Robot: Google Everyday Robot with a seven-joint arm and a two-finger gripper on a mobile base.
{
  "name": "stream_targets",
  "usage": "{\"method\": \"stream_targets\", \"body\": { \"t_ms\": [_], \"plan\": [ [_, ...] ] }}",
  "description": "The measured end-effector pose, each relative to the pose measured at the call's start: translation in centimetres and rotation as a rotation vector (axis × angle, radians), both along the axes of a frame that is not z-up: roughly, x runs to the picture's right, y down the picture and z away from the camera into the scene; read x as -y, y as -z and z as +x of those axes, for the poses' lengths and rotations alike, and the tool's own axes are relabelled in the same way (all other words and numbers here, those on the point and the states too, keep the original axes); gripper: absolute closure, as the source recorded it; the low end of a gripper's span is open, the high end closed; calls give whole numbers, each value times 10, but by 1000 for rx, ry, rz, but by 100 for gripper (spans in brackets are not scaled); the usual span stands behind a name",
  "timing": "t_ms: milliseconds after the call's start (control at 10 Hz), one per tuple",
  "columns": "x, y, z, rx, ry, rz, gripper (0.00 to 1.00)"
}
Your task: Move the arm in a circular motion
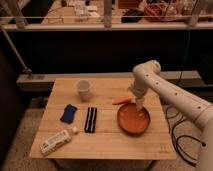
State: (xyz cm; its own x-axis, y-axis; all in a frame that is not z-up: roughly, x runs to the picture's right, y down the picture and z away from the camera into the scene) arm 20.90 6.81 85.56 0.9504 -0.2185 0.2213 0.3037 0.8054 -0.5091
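At the counter's near edge, 7 o'clock: one pale bottle, lying on its side.

Mid-counter, 9 o'clock: one blue cloth, and just beside it one black striped item, lying flat.

Mid-counter, 4 o'clock: one orange bowl, upright. An orange carrot-like piece lies near its far rim.

Over the bowl's far rim: tool, a narrow pale tip hanging low. Whether it is parted or closed cannot be told, and nothing is seen in it.

Far side, 11 o'clock: one white cup, upright and well apart from the tool.

Right side: the arm, glossy white. Its long axis runs from the view's 4 o'clock edge up to a rounded joint at about 1 o'clock, where the last section turns down and points at the counter.

Handling note, as judgement: the circle wants even speed and a constant radius. The tip probably needs to stay level and above the bowl rim and cup. A loop toward 9 o'clock risks clipping the carrot-like piece.
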Motion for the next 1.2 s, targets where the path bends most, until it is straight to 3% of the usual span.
{"method": "stream_targets", "body": {
  "t_ms": [200,700,1000,1200],
  "plan": [
    [-22,2,31,-52,-47,-40,20],
    [-82,59,60,-71,-62,-68,20],
    [-128,103,55,-35,-41,-92,20],
    [-151,124,24,25,11,-105,20]
  ]
}}
